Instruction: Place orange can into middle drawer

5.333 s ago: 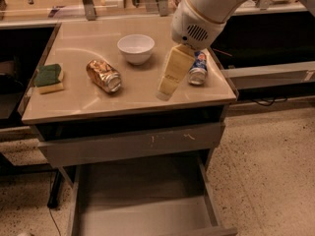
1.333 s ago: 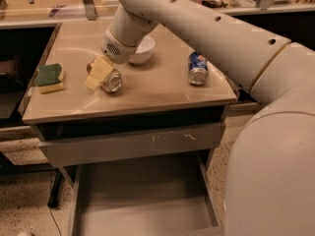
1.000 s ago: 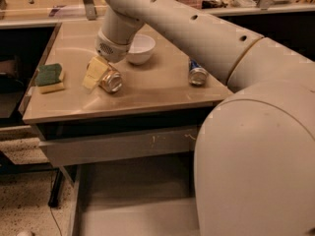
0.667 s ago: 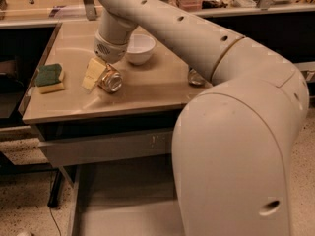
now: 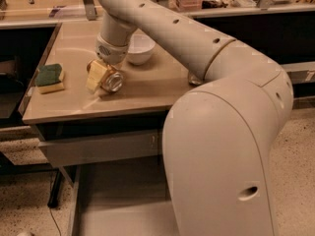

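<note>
The orange can [image 5: 113, 80] lies on its side on the tan cabinet top [image 5: 147, 90], left of centre, its silver end facing the front. My gripper [image 5: 100, 75] is down at the can, its yellowish tip against the can's left side, and the can rests on the top. The middle drawer [image 5: 115, 205] is pulled out below, a shallow grey tray near the floor. The big white arm hides its right half.
A white bowl [image 5: 140, 48] stands just behind the can. A green and yellow sponge [image 5: 50, 77] lies near the left edge. A blue can [image 5: 193, 78] is mostly hidden behind the arm. A closed grey drawer front [image 5: 98, 149] sits under the top.
The gripper has moved left and down to the orange can. The arm's body has swung closer to the camera and now covers the right side, the blue can and half the drawer.
</note>
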Action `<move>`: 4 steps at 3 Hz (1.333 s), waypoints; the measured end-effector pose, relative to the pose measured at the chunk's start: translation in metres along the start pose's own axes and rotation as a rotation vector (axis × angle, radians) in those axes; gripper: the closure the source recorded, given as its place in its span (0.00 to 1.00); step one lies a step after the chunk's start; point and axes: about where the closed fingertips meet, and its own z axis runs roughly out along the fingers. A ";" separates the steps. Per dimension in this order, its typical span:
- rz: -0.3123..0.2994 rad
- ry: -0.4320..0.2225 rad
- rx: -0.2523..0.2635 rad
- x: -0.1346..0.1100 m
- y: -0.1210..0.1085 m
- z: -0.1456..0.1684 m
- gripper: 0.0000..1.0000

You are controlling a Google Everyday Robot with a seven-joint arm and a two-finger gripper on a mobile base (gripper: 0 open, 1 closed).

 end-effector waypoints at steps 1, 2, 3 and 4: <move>0.000 0.000 0.000 0.000 0.000 0.000 0.42; 0.000 0.000 0.000 0.000 0.000 0.000 0.65; -0.033 -0.016 0.022 0.004 0.008 -0.012 0.88; -0.046 -0.052 0.050 0.022 0.027 -0.037 1.00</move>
